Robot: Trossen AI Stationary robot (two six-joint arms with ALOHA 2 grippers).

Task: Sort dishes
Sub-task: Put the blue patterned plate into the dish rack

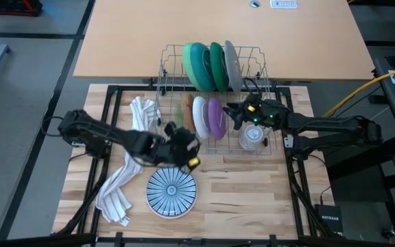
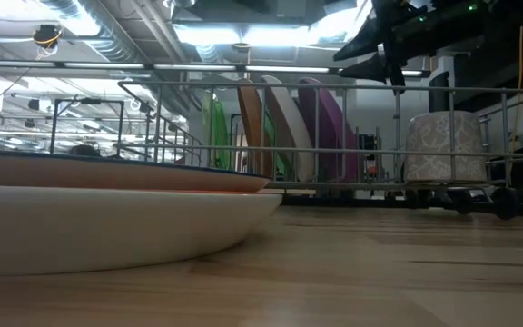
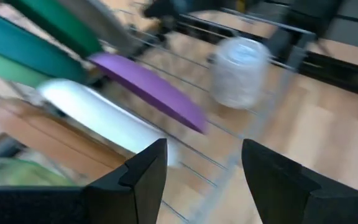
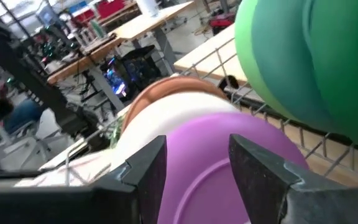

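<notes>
A wire rack [image 1: 211, 89] holds standing dishes: green [image 1: 199, 63], teal [image 1: 217, 65] and grey [image 1: 232, 63] ones at its far side, a white plate [image 1: 200, 115] and a purple plate [image 1: 217, 116] nearer. On the table, nearer than the rack, a blue-and-white striped plate [image 1: 171, 192] lies flat. My left gripper [image 1: 186, 146] hovers open at the rack's near left corner, with nothing between its fingers [image 3: 148, 168]. Over the rack, beside the purple plate [image 4: 229, 155], my right gripper [image 1: 234, 114] is open and stands above the plates [image 2: 384, 54].
A clear glass cup [image 1: 252, 136] stands in the rack's near right corner. A white striped towel [image 1: 123, 182] lies along the table's left side. An orange dish [image 2: 249, 127] and a light green one [image 2: 216, 127] stand at the rack's left end. Bare wood lies right of the striped plate.
</notes>
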